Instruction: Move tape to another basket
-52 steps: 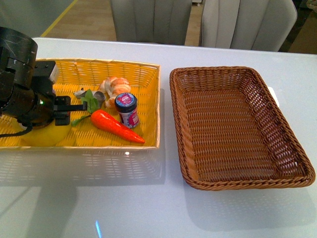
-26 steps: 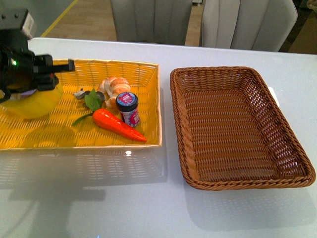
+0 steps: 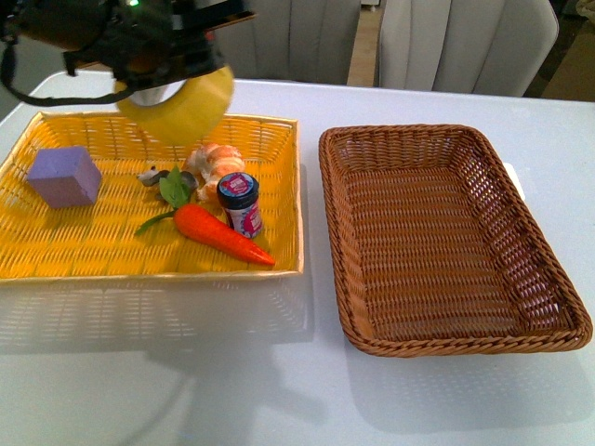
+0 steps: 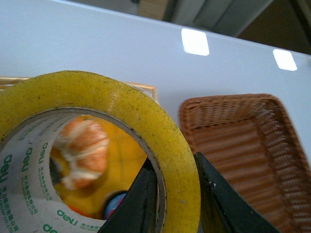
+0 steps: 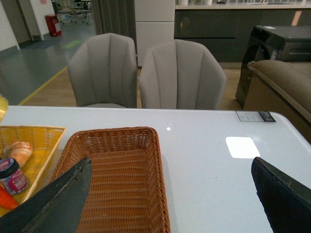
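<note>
Front: left gripper (image 3: 160, 72) was clamped on the tape (image 3: 181, 110), held in the air above the yellow basket's (image 3: 56, 251) far rim. The brown basket (image 3: 446, 232) held nothing.
Left wrist: jaws pinched the roll's wall, one inside the core.
Right wrist: right gripper (image 5: 170, 204) was spread wide, idle.
Judged: pickup done; carry-over and release remained.

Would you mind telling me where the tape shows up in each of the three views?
Front view: the tape hangs from the left gripper over the far rim of the yellow basket.
Left wrist view: it fills the foreground, pinched between the fingers.
Right wrist view: only a yellow sliver cut off by the picture's edge, probably the tape.
Shared landmark: the brown basket, visible in all three.
</note>
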You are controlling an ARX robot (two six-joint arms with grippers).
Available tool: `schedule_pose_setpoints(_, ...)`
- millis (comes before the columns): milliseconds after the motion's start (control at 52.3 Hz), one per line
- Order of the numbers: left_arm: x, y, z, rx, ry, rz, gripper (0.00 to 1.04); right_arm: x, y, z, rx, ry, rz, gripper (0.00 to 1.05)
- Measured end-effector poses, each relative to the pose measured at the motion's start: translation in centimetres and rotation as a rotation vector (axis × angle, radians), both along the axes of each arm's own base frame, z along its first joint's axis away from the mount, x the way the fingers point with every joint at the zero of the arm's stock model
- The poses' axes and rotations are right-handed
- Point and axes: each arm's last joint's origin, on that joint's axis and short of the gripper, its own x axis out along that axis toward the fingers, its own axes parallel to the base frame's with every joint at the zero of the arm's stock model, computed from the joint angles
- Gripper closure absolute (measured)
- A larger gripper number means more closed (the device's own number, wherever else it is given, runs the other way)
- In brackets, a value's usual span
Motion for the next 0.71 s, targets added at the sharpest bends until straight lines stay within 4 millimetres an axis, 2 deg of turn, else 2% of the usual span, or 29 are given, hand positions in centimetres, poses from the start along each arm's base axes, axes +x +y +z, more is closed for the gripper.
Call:
schedule_pose_setpoints(115,0.3,-3.1,0.1,-0.082,0.018,-0.059,0.89,0.0,0.0,0.0,0.000,0.000,0.000,0.09)
schedule_pose_setpoints(497,-0.3,-8.8,-1.8,-0.187,0.107,-0.147,0.89,0.0,0.0,0.0,0.000,0.000,0.000,0.09)
schedule_pose_setpoints(707,-1.7,-11.8,-1.5,-0.252,0.147,-0.220,0.89,0.0,0.0,0.0,0.000,0.000,0.000,0.09)
